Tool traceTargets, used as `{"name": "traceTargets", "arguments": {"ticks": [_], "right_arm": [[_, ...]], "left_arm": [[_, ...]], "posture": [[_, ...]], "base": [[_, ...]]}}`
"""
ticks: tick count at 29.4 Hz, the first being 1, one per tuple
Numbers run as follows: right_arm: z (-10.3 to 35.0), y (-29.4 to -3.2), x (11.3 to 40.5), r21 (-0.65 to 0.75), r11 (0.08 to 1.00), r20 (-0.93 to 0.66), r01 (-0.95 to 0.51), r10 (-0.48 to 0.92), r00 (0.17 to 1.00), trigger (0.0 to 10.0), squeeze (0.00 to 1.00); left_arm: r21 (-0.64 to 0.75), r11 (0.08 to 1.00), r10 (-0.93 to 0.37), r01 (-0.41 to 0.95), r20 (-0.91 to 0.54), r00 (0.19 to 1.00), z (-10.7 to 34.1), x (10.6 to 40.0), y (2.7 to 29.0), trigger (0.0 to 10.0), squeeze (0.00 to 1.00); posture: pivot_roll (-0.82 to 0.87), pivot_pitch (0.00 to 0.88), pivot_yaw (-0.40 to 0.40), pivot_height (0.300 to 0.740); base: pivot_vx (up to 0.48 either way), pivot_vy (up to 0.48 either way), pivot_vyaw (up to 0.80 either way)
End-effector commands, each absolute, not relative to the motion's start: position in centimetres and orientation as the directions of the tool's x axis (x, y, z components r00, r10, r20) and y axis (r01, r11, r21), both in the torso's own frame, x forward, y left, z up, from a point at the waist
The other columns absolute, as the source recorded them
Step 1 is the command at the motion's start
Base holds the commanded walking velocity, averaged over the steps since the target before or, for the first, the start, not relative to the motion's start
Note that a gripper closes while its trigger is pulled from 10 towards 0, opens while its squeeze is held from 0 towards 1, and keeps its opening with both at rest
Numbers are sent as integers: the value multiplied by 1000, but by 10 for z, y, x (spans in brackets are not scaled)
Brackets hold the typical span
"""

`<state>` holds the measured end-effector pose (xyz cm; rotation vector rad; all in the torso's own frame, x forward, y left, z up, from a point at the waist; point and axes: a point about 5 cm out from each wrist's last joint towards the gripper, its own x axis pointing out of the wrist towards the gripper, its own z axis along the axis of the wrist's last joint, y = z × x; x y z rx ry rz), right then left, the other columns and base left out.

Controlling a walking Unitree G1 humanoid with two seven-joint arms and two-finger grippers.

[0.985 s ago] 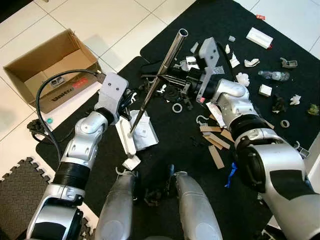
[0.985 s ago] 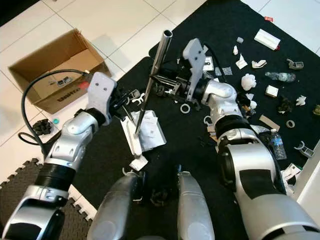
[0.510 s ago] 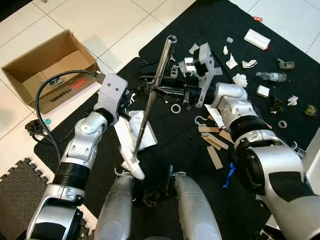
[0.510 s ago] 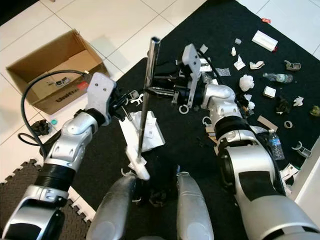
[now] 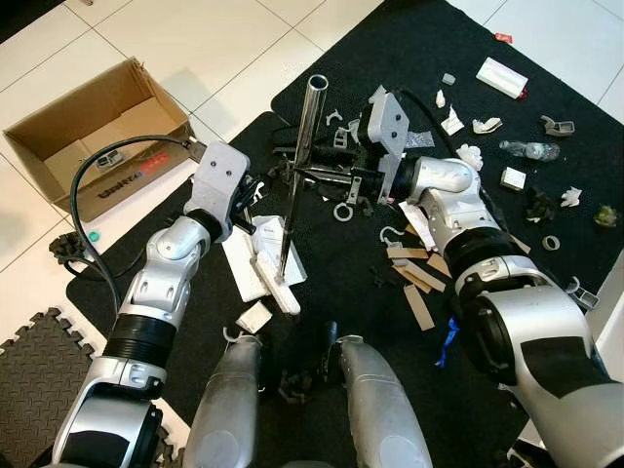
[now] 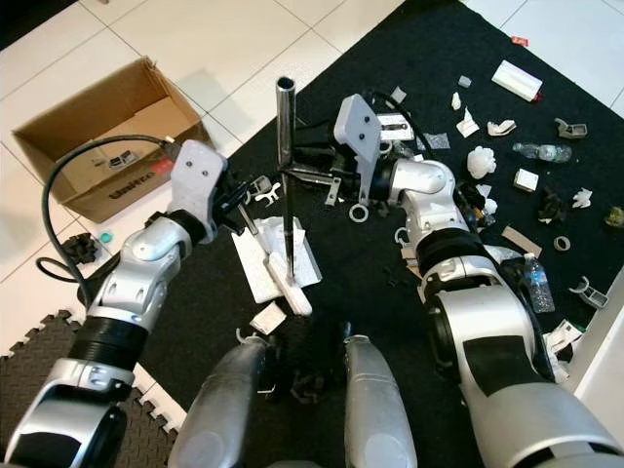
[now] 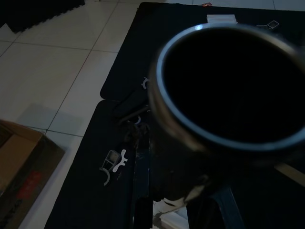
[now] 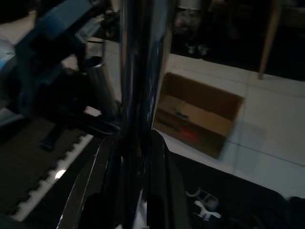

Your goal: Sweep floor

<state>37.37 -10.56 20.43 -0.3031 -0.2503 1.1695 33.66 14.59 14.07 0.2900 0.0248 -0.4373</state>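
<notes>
Two arms share one job here. From my head cameras, I have the broom handle (image 5: 304,146) standing nearly upright between them, its open metal top toward my face and its white head (image 5: 276,284) down on the black mat (image 5: 341,244), lying across the white dustpan (image 5: 252,255). I hold the handle upright, I judge, so that the head presses flat on the mat and can drag litter along. My right gripper (image 5: 310,175) reaches across from the right, forearm bent inward and fingers level, closed round the handle high up. My left gripper (image 5: 255,208) comes in lower from the left, elbow tucked and wrist cocked toward the handle; its fingers are closed round the dustpan's handle. Scraps are strewn over the mat to my right: a small white box (image 5: 505,74), a plastic bottle (image 5: 531,147), cardboard strips (image 5: 417,283). An open cardboard box (image 5: 93,132) sits on the pale tiles to my left.

Along my left wrist, the dustpan handle's hollow rim (image 7: 228,86) looms close and dark, with mat and tiles beyond.

Along my right wrist, the shiny handle (image 8: 138,71) runs straight up between my black fingers (image 8: 159,191), clamped snugly, and the cardboard box (image 8: 200,112) shows behind it.
</notes>
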Motion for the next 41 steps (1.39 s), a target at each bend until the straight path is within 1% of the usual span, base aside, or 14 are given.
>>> {"name": "traceTargets", "arguments": {"ticks": [1,3,7,11,14,15,17,18,20,21,22,28,34,41], "right_arm": [[219,-115,376,-425,411,102,-807,907,409,10000,0],[220,-117,376,-438,412,102,-799,906,411,10000,0],[217,-121,373,-440,339,42,-832,933,358,10000,0],[220,-124,374,-475,363,51,-801,921,387,10000,0],[228,-128,377,-490,451,121,-746,883,454,10000,0],[228,-128,377,-490,451,121,-746,883,454,10000,0],[227,-132,380,-447,553,187,-703,826,531,10000,0],[227,-132,380,-447,553,187,-703,826,531,10000,0],[214,-139,386,-303,709,249,-637,704,665,10000,0],[214,-139,386,-303,709,249,-637,704,665,10000,0],[196,-144,388,-160,812,249,-561,583,773,10000,0],[175,-140,389,-12,849,184,-528,521,833,10000,0],[158,-137,390,3,894,59,-447,446,893,10000,0],[150,-136,391,52,920,5,-388,389,921,10000,0]], "left_arm": [[215,870,-390,443,-248,887,99,325,148,10000,0],[215,870,-390,443,-247,887,100,325,148,10000,0],[217,870,-390,443,-245,888,101,326,148,10000,0],[217,869,-393,445,-244,887,101,326,148,10000,0],[217,868,-395,447,-243,886,101,326,147,10000,0],[217,868,-395,447,-243,886,101,326,147,10000,0],[217,869,-393,444,-241,887,100,327,147,10000,0],[217,869,-393,444,-241,887,100,327,147,10000,0],[213,878,-381,428,-228,896,101,327,148,10000,0],[213,878,-381,428,-228,896,101,327,148,10000,0],[202,893,-362,402,-206,909,103,327,150,10000,0],[207,910,-325,359,-179,929,104,328,152,10000,0],[186,939,-265,291,-152,952,103,328,158,10000,0],[109,957,-257,268,-108,960,106,328,164,10000,0]], "posture": [[114,308,-61,740],[114,308,-61,740],[110,304,-58,740],[110,302,-58,740],[110,295,-59,740],[110,295,-59,740],[109,279,-61,740],[109,279,-61,740],[110,268,-60,740],[110,268,-60,740],[108,261,-60,740],[108,248,-68,740],[111,228,-73,740],[115,182,-63,740]], "base": [[0,0,0],[0,0,0],[0,0,0],[0,0,0],[0,0,0],[0,0,0],[0,0,0],[0,0,0],[0,0,0],[0,0,0],[0,0,0],[0,0,0],[0,0,0],[0,0,0]]}}
